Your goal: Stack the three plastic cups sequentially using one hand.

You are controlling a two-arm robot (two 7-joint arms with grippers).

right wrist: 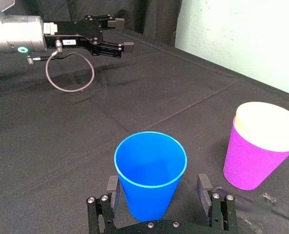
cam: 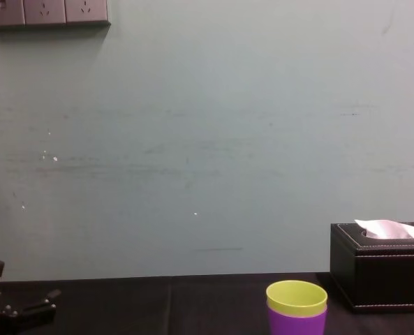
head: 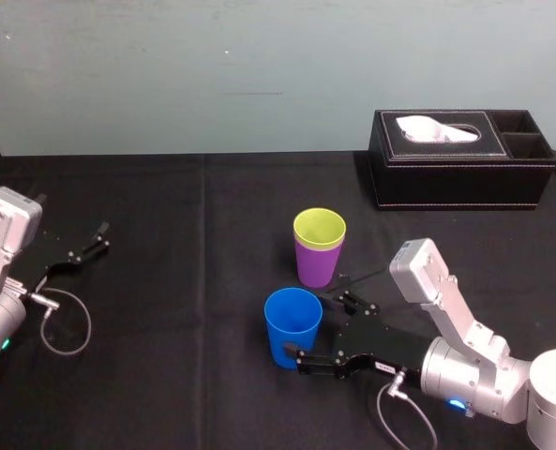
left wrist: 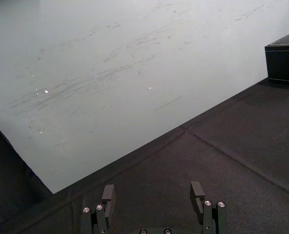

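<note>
blue cup inside spread right tool

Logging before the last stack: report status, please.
Right gripper open, jaws either side of blue cup. Left gripper open, parked left. Yellow-green cup inside purple cup. Tissue box behind, not in the way.

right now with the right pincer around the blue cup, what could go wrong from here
1. The open right pincer straddles the blue cup off-centre, nearer one finger; closing may shove or tip it.
2. The cup is smooth and tapered, so it might slip when lifted.
3. The purple cup, with the yellow-green cup nested inside, stands close by; a low carry could knock the pair over.
The left pincer sits parked, open, far left.
</note>
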